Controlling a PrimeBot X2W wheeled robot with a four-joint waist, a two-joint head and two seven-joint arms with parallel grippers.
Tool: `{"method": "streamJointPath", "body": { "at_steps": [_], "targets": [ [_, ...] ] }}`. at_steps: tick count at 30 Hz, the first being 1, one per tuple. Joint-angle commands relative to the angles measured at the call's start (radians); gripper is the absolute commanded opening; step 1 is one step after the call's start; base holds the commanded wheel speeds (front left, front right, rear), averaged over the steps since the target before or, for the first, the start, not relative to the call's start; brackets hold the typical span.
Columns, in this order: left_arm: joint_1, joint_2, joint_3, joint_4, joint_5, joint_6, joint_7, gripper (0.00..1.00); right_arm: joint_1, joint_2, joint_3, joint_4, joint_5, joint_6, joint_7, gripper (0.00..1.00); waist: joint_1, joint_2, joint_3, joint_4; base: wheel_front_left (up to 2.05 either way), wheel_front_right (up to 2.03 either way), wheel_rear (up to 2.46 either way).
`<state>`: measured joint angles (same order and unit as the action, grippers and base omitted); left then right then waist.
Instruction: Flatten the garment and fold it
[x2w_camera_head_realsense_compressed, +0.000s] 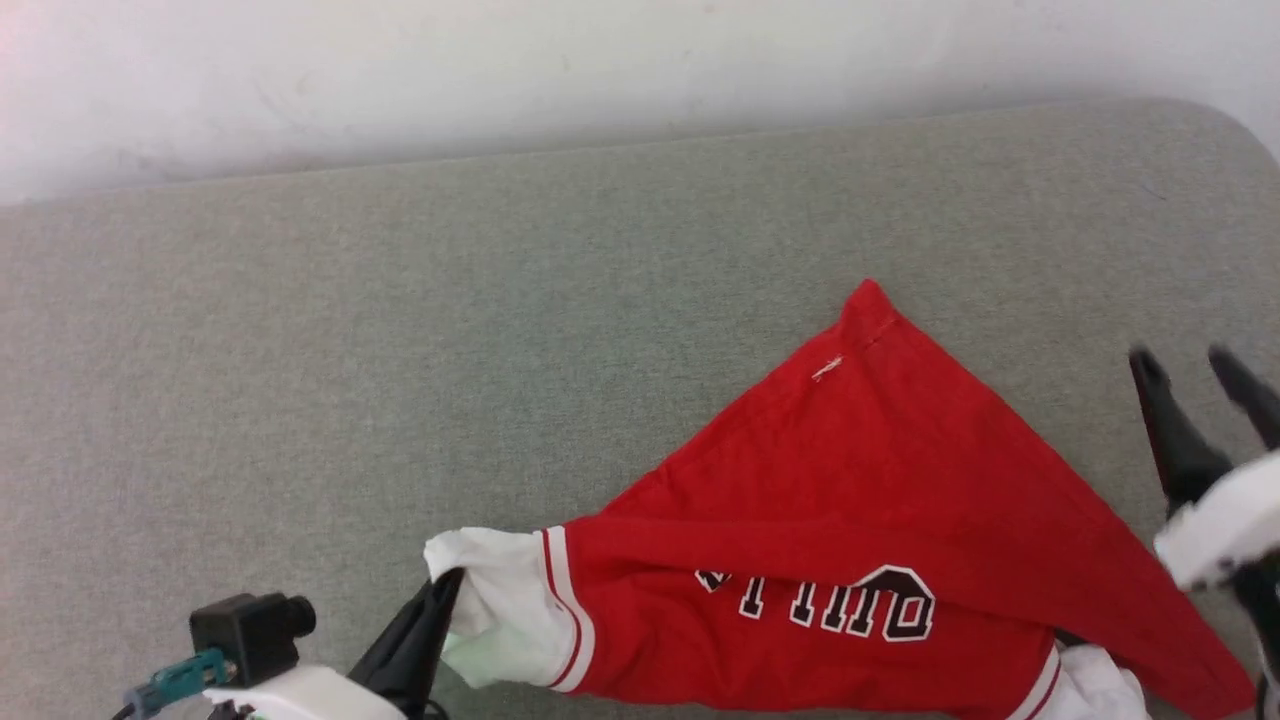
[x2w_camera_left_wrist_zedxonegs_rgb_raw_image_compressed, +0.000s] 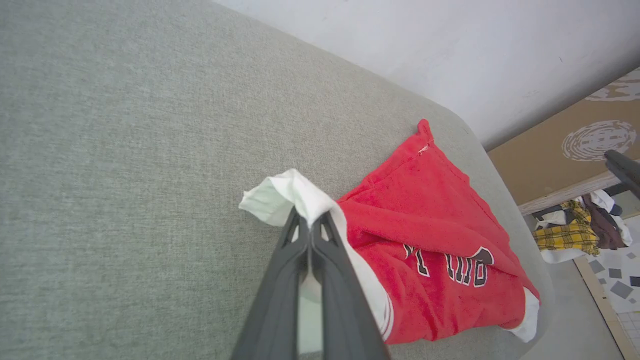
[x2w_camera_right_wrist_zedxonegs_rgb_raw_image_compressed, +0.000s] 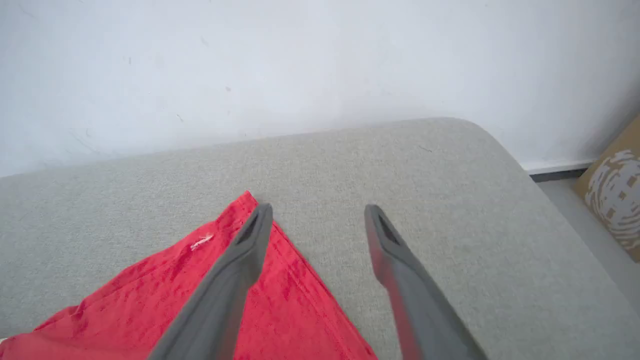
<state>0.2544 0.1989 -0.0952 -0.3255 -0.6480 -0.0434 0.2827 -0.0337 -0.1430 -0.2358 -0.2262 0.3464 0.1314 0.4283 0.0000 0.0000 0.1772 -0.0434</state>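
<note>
Head view. The garment (x2w_camera_head_realsense_compressed: 850, 500), red with white sleeves, lies bunched in a rough triangle at the lower centre and lower right of the frame on a grey fabric-covered surface (x2w_camera_head_realsense_compressed: 400, 350), with one corner pointing up-frame. At lower left, the left gripper (x2w_camera_head_realsense_compressed: 450, 580) has its jaws pressed together, pinching a white sleeve (x2w_camera_head_realsense_compressed: 500, 610). At the right edge, the right gripper (x2w_camera_head_realsense_compressed: 1190, 360) has its jaws spread and grips nothing.
</note>
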Motion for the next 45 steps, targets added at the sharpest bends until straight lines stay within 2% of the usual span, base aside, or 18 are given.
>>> {"method": "streamJointPath", "body": {
  "at_steps": [1, 4, 7, 14, 19, 28, 29, 30, 31, 35, 38, 45],
  "targets": [
    [-0.034, -0.001, -0.015, -0.002, 0.013, -0.011, 0.000, 0.00, -0.074, -0.019, 0.041, -0.036, 0.006, -0.001, 0.050, 1.00, 0.0000, 0.0000, 0.060, 0.060, 0.00, 0.00, 0.00],
    [-0.070, -0.007, -0.038, 0.007, 0.017, -0.022, -0.003, 0.00, -0.174, -0.058, 0.121, -0.026, -0.024, -0.001, 0.133, 1.00, 0.0000, 0.0000, 0.106, 0.097, 0.00, 0.00, 0.00],
    [-0.107, -0.013, -0.061, 0.020, 0.018, -0.034, -0.006, 0.00, -0.268, -0.106, 0.200, 0.044, -0.042, -0.001, 0.197, 1.00, 0.0000, 0.0000, 0.152, 0.133, 0.00, 0.00, 0.00],
    [-0.164, -0.019, -0.092, 0.051, 0.016, -0.050, -0.020, 0.00, -0.398, -0.165, 0.277, 0.223, -0.024, -0.001, 0.295, 1.00, 0.0000, 0.0000, 0.216, 0.192, 0.00, 0.00, 0.00],
    [-0.191, -0.022, -0.110, 0.072, 0.010, -0.059, -0.032, 0.00, -0.440, -0.211, 0.316, 0.323, -0.017, -0.001, 0.341, 1.00, 0.0000, 0.0000, 0.246, 0.224, 0.00, 0.00, 0.00],
    [-0.218, -0.012, -0.115, 0.088, -0.002, -0.067, -0.046, 0.00, -0.458, -0.275, 0.378, 0.404, 0.012, -0.001, 0.360, 1.00, 0.0000, 0.0000, 0.287, 0.233, 0.00, 0.00, 0.00],
    [-0.222, -0.011, -0.116, 0.088, -0.003, -0.067, -0.046, 0.00, -0.459, -0.280, 0.382, 0.411, 0.020, -0.001, 0.368, 0.93, 0.0000, 0.0000, 0.292, 0.232, 0.00, 0.00, 0.00],
    [-0.225, -0.010, -0.116, 0.088, -0.004, -0.067, -0.047, 0.00, -0.459, -0.284, 0.382, 0.417, 0.025, -0.001, 0.378, 0.42, 0.0000, 0.0000, 0.296, 0.230, 0.00, 0.00, 0.00],
    [-0.228, -0.009, -0.116, 0.089, -0.005, -0.068, -0.047, 0.00, -0.459, -0.287, 0.386, 0.420, 0.030, -0.001, 0.388, 0.00, 0.0000, 0.0000, 0.299, 0.229, 0.00, 0.00, 0.00],
    [-0.236, -0.005, -0.114, 0.093, -0.011, -0.069, -0.048, 0.00, -0.463, -0.300, 0.400, 0.409, 0.044, -0.001, 0.412, 0.00, 0.0000, 0.0000, 0.297, 0.217, 0.00, 0.00, 0.00],
    [-0.242, -0.003, -0.109, 0.094, -0.015, -0.070, -0.058, 0.00, -0.471, -0.302, 0.402, 0.390, 0.047, -0.001, 0.373, 0.00, 0.0000, 0.0000, 0.274, 0.205, 0.00, 0.00, 0.00],
    [-0.311, 0.010, -0.078, 0.104, 0.038, -0.053, -0.112, 0.00, -0.481, -0.237, 0.346, 0.370, 0.055, -0.001, 0.158, 0.00, 0.0000, 0.0000, 0.154, 0.168, 0.00, 0.00, 0.00]
  ]
}}
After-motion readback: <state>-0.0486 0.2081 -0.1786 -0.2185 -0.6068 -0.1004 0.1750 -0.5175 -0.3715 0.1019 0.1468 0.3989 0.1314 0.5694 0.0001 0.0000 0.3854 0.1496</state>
